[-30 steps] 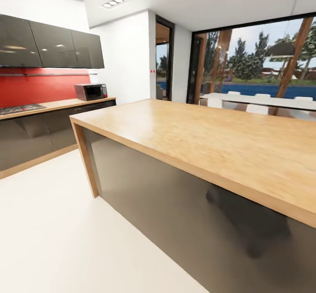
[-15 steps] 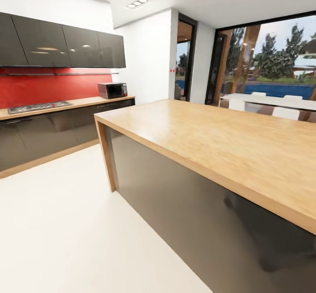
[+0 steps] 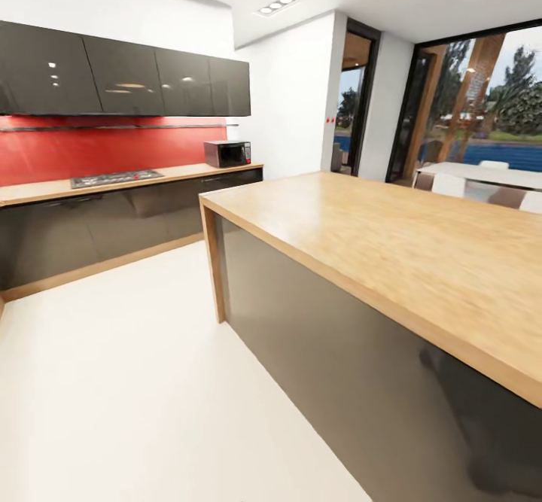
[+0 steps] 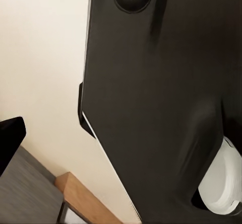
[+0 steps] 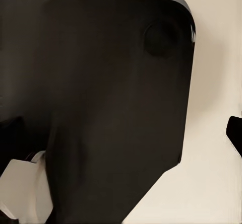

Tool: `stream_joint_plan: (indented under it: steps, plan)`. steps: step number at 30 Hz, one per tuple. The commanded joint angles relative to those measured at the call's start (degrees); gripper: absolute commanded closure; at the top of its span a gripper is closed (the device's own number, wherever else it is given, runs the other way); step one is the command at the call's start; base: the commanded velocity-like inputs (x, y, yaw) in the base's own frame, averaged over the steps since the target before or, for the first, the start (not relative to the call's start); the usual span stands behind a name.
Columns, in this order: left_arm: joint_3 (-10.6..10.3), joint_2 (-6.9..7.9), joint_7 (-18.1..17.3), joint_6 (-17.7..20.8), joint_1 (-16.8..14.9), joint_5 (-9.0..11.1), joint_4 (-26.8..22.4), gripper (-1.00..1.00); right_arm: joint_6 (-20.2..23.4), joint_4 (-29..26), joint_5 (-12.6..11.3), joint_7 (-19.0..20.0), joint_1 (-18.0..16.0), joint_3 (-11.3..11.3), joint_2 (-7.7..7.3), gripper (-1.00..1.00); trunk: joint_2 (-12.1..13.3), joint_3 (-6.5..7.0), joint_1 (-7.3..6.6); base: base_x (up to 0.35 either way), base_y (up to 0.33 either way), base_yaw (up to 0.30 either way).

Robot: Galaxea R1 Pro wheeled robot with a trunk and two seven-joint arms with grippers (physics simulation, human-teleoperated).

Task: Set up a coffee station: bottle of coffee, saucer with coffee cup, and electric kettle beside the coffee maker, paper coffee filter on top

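A large wooden table (image 3: 391, 238) is seen up close; behind it, along a red wall, a counter (image 3: 113, 184) carries a microwave (image 3: 227, 153). Gripper states cannot be told.

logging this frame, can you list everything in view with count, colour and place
island table: 1, light wood top, dark glossy front, centre to right
counter: 1, light wood top, dark fronts, along the left wall
hob: 1, grey, set in that counter
microwave: 1, black, counter's far end
wall cabinets: 1 row, dark glossy, above a red backsplash
dining table: 1, white, with white chairs, far right by the windows
floor: white
robot body: black, close up in both wrist views
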Motion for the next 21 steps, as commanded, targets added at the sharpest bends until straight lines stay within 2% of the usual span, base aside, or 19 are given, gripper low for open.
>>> stream_joint_plan:
  steps: [1,21]
  plan:
    - [0.3,-0.01,0.0,0.0,0.0,0.4,0.0,-1.0,-0.2,0.0,0.0,0.0,0.0,0.0,0.0,-1.0,0.4,0.11,-0.23,0.0,0.0,0.276]
    - [0.3,0.06,0.0,-0.1,0.0,0.4,0.0,-1.0,-0.2,0.0,0.0,0.0,0.0,0.0,0.0,-1.0,8.4,3.28,-4.62,0.0,0.0,0.276]
